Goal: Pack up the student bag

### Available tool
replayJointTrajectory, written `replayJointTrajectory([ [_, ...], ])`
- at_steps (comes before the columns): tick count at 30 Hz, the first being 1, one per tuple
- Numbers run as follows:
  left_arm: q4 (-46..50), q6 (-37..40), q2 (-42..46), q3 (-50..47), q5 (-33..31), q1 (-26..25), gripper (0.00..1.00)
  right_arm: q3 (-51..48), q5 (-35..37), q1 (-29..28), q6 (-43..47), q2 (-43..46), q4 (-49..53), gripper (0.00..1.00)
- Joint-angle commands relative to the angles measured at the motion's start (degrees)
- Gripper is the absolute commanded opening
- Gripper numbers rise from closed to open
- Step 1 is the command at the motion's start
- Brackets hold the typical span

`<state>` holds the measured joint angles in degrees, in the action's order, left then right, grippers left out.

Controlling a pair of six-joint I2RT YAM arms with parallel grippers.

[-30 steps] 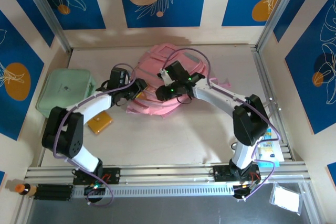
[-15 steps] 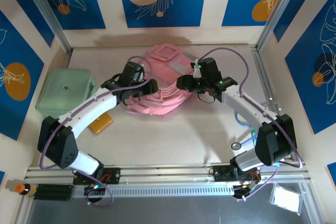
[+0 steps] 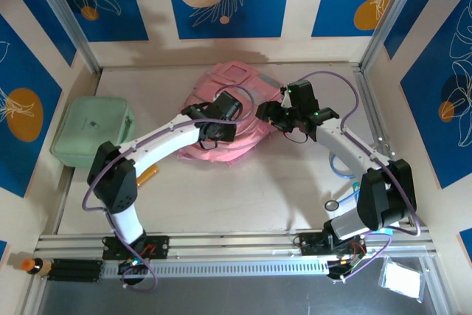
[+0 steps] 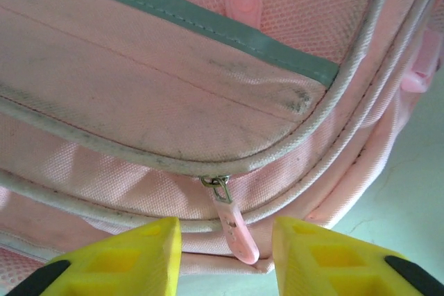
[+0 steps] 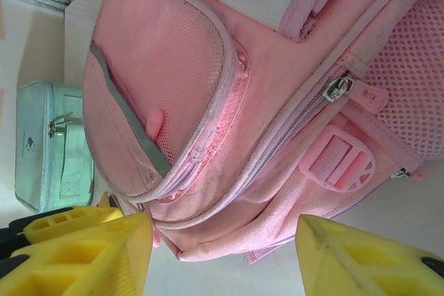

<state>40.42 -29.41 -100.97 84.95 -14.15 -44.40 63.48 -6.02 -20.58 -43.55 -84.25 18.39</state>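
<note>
The student bag is lying by the table's far edge. The left gripper, jaws partly apart, is straddling its zipper pull, seemingly without touching it; the right gripper is hovering partly open.

The student bag is lying flat with its front pockets facing up, to the right of the mint-green case and apart from it. Its soft pink fabric is showing scuffed pale piping, a grey band across a front pocket, a mesh side pocket and a pink buckle. A translucent pink zipper pull is hanging from its metal slider.
</note>
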Motion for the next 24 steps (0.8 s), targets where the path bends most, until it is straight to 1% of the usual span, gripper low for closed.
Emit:
replayJointTrajectory([
  [1, 4.1, 1.8, -1.7, 2.6, -2.4, -0.4, 0.38, -0.9, -2.1, 0.3, -1.3, -0.9, -0.8, 0.56],
  [6, 4.9, 2.0, -4.0, 4.2, -2.6, -0.5, 0.36, -0.8, -2.5, 0.4, -1.3, -1.2, -1.2, 0.56],
  [9, 5.8, 1.8, -4.7, 4.9, -3.9, -0.5, 0.26, -1.0, -2.7, 0.4, -1.4, -1.2, -1.5, 0.55],
  [15, 6.3, 1.9, -4.4, 5.0, -5.2, -0.1, 0.14, -2.1, -3.7, 0.4, -2.1, -1.1, -3.3, 0.55],
  [17, 6.0, 2.3, -4.5, 4.8, -4.2, 0.3, 0.02, -2.1, -4.0, 0.4, -2.5, -1.1, -3.5, 0.54],
  [18, 5.7, 2.7, -4.3, 4.6, -3.1, 0.5, 0.0, -2.2, -4.1, 0.5, -2.9, -1.1, -3.7, 0.54],
  [20, 3.6, 4.0, -3.1, 3.7, -0.6, 0.7, 0.0, -2.4, -4.9, 0.5, -4.5, -1.0, -4.0, 0.52],
  [22, -0.2, 5.7, -1.0, 1.9, 2.6, 0.7, 0.0, -3.2, -7.3, 0.6, -7.1, -0.6, -5.8, 0.5],
  [24, -3.4, 6.9, 0.6, 0.7, 6.1, 0.7, 0.0, -5.0, -9.3, 0.6, -11.3, 0.1, -8.8, 0.49],
])
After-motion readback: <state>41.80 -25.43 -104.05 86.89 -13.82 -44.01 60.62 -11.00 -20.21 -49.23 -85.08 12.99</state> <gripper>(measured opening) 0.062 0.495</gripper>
